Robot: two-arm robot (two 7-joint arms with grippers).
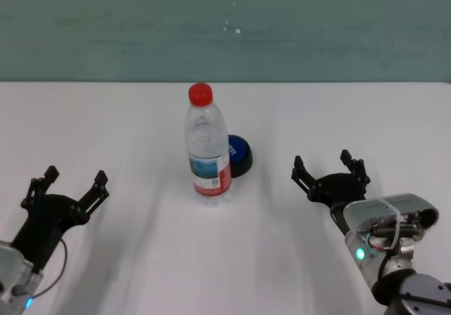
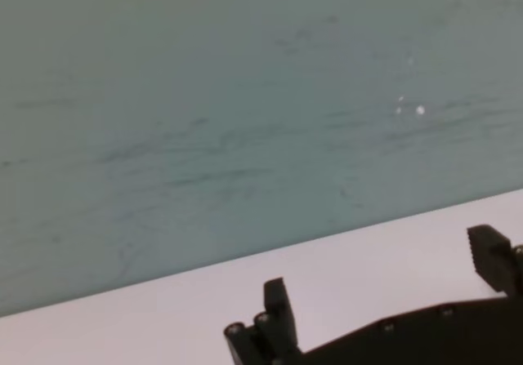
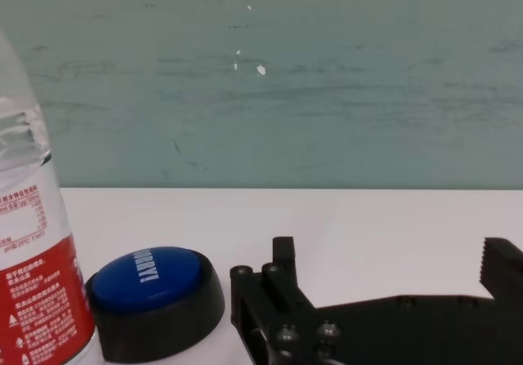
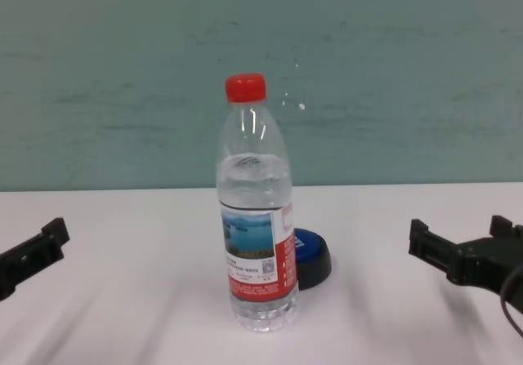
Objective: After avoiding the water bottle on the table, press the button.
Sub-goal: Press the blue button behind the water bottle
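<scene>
Both black grippers sit nearest the head camera, low over the plain white smooth surface [image 1: 127,118], one at each near corner. Between them, farther in, the tall clear plastic water bottle [image 1: 208,146] with red screw cap stands upright at the surface's middle; label shows a blue landscape above a red band. Bottle is filled with clear liquid nearly to the shoulder.

Low round button [image 1: 239,156], blue dome on black base, lies just behind the bottle and slightly toward the robot's right. From head and chest views the bottle covers part of it; whether the two touch, cannot tell. White lettering on the dome is visible in the right wrist view, too small to read.

Right gripper [image 1: 330,169]: fingers spread wide, holding nothing, pointing forward, near the button's right side but apart from it and from the bottle. Right wrist view shows button and bottle label to the left of the left finger.

Left gripper [image 1: 69,184]: fingers spread, holding nothing, well apart from the bottle.

Teal-green wall [image 1: 225,26] runs behind the surface's far edge.
</scene>
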